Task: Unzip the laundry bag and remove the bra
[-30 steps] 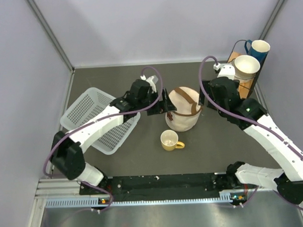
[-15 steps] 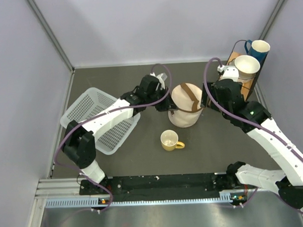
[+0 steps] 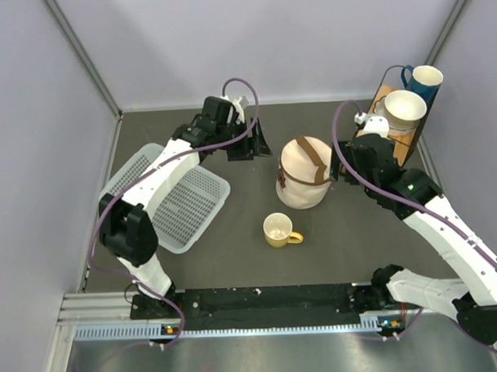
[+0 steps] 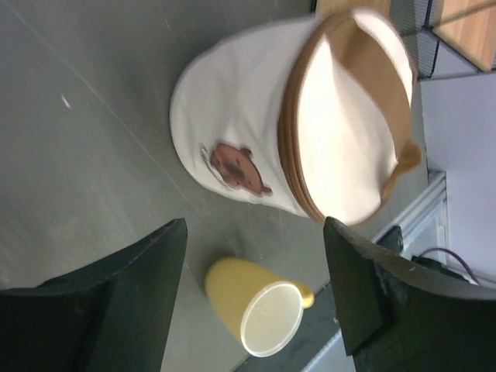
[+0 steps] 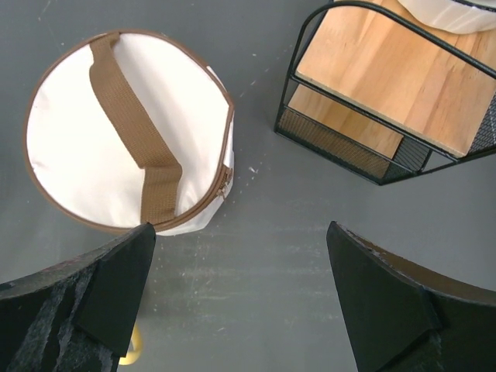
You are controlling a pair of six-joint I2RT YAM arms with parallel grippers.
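The left fingers (image 4: 116,310) stood wide apart with nothing between them, short of the laundry bag (image 4: 256,132), which sat on the dark worktop (image 4: 70,155) ahead of their tips and touched neither. The bag's round lid lay closed, a brown strap (image 5: 132,108) ran across its top, and a small bear emblem (image 4: 232,164) on its cream side faced those fingers. A yellow mug (image 4: 260,310) stood on the worktop beyond the gap between the left fingers, farther from them than the bag and apart from it. The right fingers (image 5: 395,302) were also spread wide and empty above the worktop. Seen from the right wrist, the bag lay ahead on the side of one finger, with the zip pull (image 5: 224,184) at the rim beside the strap's end. A black wire rack (image 5: 372,167) with wooden shelves lay ahead on the other finger's side. From above, a white lattice basket (image 3: 171,197) sat behind the left fingers, under that arm, well apart from the bag.
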